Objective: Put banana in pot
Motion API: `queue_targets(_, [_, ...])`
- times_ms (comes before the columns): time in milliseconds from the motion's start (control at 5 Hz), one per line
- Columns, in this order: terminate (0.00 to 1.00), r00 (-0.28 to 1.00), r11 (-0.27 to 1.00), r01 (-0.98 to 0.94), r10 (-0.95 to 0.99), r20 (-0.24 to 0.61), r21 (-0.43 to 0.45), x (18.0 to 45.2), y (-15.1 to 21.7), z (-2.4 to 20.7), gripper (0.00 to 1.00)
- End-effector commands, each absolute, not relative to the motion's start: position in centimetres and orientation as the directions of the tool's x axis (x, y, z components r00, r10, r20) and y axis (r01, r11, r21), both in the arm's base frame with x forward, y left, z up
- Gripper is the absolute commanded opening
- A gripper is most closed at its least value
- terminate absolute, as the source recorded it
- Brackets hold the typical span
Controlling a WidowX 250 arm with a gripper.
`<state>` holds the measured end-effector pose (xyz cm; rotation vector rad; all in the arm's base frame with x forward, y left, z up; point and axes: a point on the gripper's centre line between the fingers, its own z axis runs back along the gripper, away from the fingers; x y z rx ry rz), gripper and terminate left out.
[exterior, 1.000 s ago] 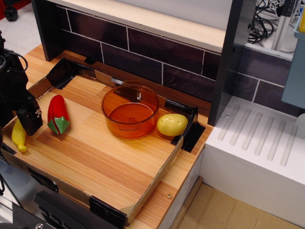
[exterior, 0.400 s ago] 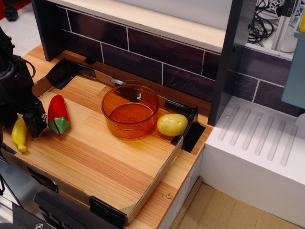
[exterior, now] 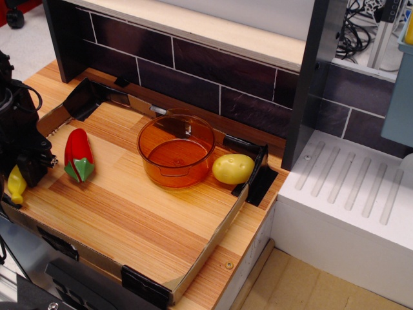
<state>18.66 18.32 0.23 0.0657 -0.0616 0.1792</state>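
Note:
The yellow banana [exterior: 14, 184] lies at the far left edge of the wooden board, its right side hidden behind my black gripper [exterior: 30, 169]. The gripper is down at the banana and touches or covers it. Its jaws do not show clearly, so I cannot tell whether they hold the banana. The transparent orange pot [exterior: 175, 150] stands empty at the back middle of the board, well to the right of the gripper.
A red pepper toy [exterior: 78, 155] lies just right of the gripper. A rounder yellow potato-like toy [exterior: 233, 168] sits right of the pot. The wooden board [exterior: 135, 213] has a low cardboard rim with black corner clips. A white ridged drainer [exterior: 348, 194] is to the right.
The gripper has stayed about where it was, beside the pepper and over the banana. The banana has moved left toward the board's edge and is now partly hidden.

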Motion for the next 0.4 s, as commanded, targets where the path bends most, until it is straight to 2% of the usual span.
queue_targets(0, [0.00,0.942,0.945,-0.315,0.301,0.146,0.086,19.2,18.2,5.1,0.00])
queue_targets(200, [0.00,0.929,0.935,-0.352,0.343,0.139,0.041,20.0,16.5,7.8,0.00])
